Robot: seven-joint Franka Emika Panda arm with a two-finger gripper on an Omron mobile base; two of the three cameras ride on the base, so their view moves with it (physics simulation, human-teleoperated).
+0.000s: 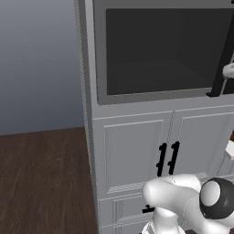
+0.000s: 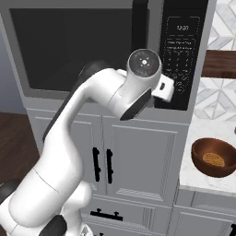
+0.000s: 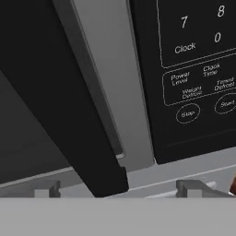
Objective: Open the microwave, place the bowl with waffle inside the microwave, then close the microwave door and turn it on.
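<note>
At the lower end of the long black vertical bar handle (image 3: 87, 115), the two-finger gripper (image 3: 120, 189) sits close in front of the large grey built-in microwave (image 2: 110, 55). The handle's foot lies between the two dark finger tips (image 3: 46, 189), which stand apart on either side of it — whether the pads touch the bar cannot be told.

Task status, as a judgement:
- The wide grey-framed microwave door with its dark glass window (image 1: 160, 50) appears flush with the body, so opening is not yet done.
- The round brown bowl (image 2: 215, 157) holding a golden waffle (image 2: 213, 159) rests on the white marble counter (image 2: 193, 175), to the right of the microwave and below it, well apart from the gripper.
- Loading, closing and starting all remain — the black control panel (image 3: 193, 69) with its Start key is just beside the handle.
</note>
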